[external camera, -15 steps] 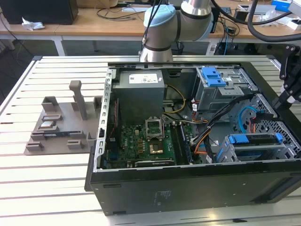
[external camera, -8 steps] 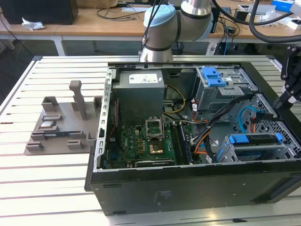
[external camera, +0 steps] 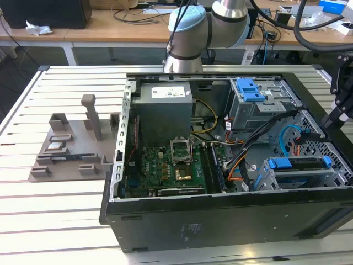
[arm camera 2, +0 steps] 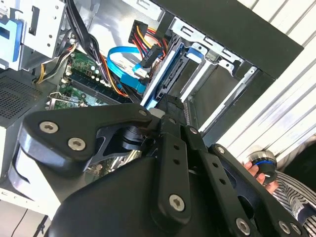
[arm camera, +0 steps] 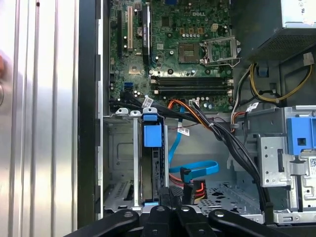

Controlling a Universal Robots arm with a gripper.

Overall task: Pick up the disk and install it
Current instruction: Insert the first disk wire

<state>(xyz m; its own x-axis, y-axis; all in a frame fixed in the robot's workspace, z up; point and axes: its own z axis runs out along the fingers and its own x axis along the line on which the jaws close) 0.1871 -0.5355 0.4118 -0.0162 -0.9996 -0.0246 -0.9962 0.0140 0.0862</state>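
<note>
Disk standing on edge in the drive cage of the open computer case. The end effector sits just beside its end; it is clenched.

Matt metals, smooth plastics
Pale ribbed metal table, faintly shiny; matt black painted case; bare silvery sheet-metal drive cage; smooth bright-blue plastic rails on the disk; dull grey plastic fixture.
</note>
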